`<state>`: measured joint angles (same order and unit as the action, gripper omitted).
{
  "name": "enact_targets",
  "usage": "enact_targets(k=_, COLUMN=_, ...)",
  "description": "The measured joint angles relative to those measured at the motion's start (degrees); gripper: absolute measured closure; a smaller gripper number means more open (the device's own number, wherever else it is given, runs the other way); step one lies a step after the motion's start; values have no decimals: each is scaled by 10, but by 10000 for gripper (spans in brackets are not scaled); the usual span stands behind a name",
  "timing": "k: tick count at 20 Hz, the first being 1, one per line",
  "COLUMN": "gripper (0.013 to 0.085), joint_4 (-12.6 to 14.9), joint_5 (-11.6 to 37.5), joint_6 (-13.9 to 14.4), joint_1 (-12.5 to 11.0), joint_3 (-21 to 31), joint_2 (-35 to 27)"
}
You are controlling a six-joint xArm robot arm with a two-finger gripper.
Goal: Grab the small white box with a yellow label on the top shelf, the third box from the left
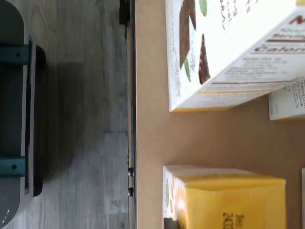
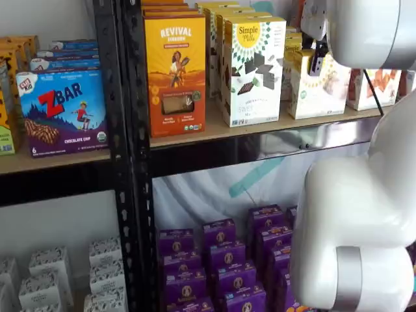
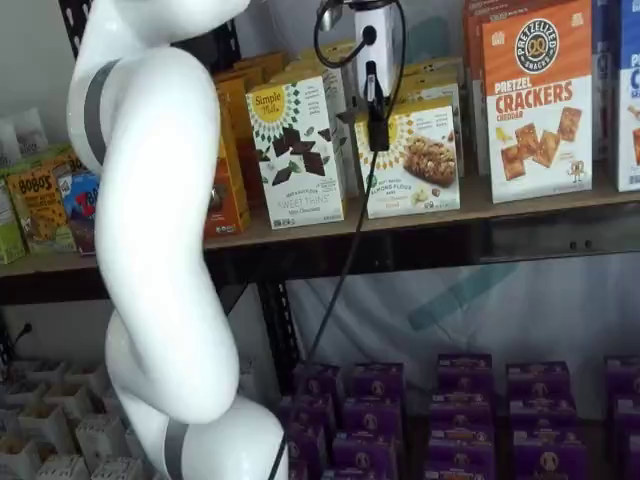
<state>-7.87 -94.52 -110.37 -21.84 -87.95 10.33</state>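
Black-fingered white-bodied gripper [image 3: 377, 110] hanging right at front face of short squarish white carton with yellow top and round yellow logo [image 3: 415, 160]; one finger [image 2: 318, 60] seen side-on against upper front corner of same carton [image 2: 318, 88]. Opening width: cannot tell, no clear gap visible, no firm clamp visible either. Carton upright on long tan wooden top shelf with glossy black front rail [image 3: 520, 240], just right of taller white Simple Mills box with dark pieces [image 3: 296, 150], left of orange-and-white pretzel cracker box [image 3: 537, 100]. In wrist view, yellow top of carton [image 1: 228, 198] near shelf front edge [image 1: 131, 119], taller box [image 1: 228, 52] beside with bare board between.

Handling judgement: thin cardboard, likely light, part hollow, sides dent under hard squeeze; glossy print probably a bit slippery. Best hold: across broad front and back faces near top edge, where folded flaps stiffen carton. Gap to carton behind tight, so finger may snag neighbour. Similar cartons stacked behind, risk of dragging them.
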Motion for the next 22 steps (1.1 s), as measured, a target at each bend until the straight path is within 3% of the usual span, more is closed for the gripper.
enact_targets(k=2, gripper=570, joint_4=-1, joint_5=0, joint_6=1, joint_1=0, joint_3=0, joint_2=0)
enact_targets(k=5, gripper=650, joint_4=-2, joint_5=2, joint_6=1, joint_1=1, joint_3=0, joint_2=1)
enact_targets(k=22, gripper=650, joint_4=-4, joint_5=-46, joint_6=1, joint_1=-4, joint_3=-18, joint_2=6)
